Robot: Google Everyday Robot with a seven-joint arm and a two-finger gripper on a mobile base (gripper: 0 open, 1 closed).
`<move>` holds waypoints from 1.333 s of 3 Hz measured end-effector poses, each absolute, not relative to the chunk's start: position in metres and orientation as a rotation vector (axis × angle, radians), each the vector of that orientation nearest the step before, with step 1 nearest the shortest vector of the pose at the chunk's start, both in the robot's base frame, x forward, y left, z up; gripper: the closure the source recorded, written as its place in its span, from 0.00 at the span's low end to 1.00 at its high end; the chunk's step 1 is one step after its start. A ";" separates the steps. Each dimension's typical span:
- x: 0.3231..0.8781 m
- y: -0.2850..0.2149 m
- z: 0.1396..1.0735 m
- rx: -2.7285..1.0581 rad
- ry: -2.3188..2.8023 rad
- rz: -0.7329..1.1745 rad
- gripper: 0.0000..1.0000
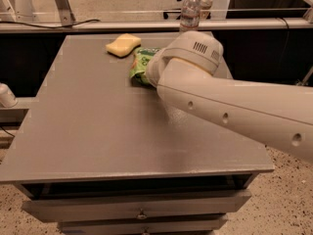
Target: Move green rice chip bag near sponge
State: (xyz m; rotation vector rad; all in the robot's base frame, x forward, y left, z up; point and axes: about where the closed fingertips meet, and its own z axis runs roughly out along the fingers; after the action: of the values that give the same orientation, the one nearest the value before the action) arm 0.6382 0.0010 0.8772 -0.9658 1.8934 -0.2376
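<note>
The green rice chip bag point(140, 65) lies on the grey table point(98, 121) near its far edge, its right part hidden by my arm. The pale yellow sponge point(123, 44) lies just up and left of the bag, a small gap apart. My gripper point(157, 71) is at the bag's right side, hidden behind the arm's white wrist housing, so I see only where it meets the bag.
My white arm point(234, 106) reaches in from the right across the table's right half. Two clear plastic bottles point(190, 8) stand behind the table's far edge. A white object point(6, 96) sits off the table's left side. Drawers are under the front edge.
</note>
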 end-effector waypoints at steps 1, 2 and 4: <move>0.634 0.008 0.879 -0.968 1.888 -0.214 0.12; 0.631 0.014 0.881 -0.970 1.881 -0.181 0.00; 0.622 0.004 0.903 -0.895 1.837 0.000 0.00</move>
State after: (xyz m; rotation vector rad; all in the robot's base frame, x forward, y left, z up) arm 0.6217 0.0043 0.9031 -0.8954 1.8372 -0.0002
